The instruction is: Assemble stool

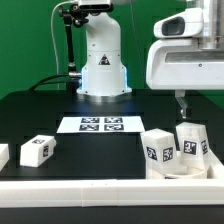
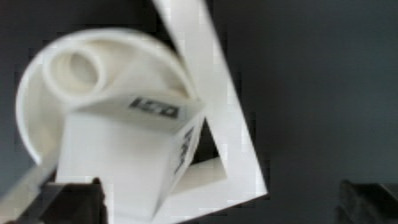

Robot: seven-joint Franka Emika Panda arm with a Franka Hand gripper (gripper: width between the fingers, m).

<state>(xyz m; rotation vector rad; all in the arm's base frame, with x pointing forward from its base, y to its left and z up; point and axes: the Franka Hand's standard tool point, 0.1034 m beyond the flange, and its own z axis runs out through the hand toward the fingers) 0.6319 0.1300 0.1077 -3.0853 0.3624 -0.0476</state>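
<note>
- Border rail [image 1: 100, 192] runs closest; the seat disc [image 2: 45, 110] is tucked into its corner, probably so it cannot slide.
- Two legs stand on the disc at the exterior view's right.
- My gripper [image 1: 182, 108] hangs above it, jaws spread wide, holding nothing.

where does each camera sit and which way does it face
Exterior view: off the arm, facing the robot base across the table; base and gripper show.
Wrist view: on the wrist, looking down at the seat disc and a tagged leg; dark fingertips show.
Shared: a tagged leg beside the white rail.
</note>
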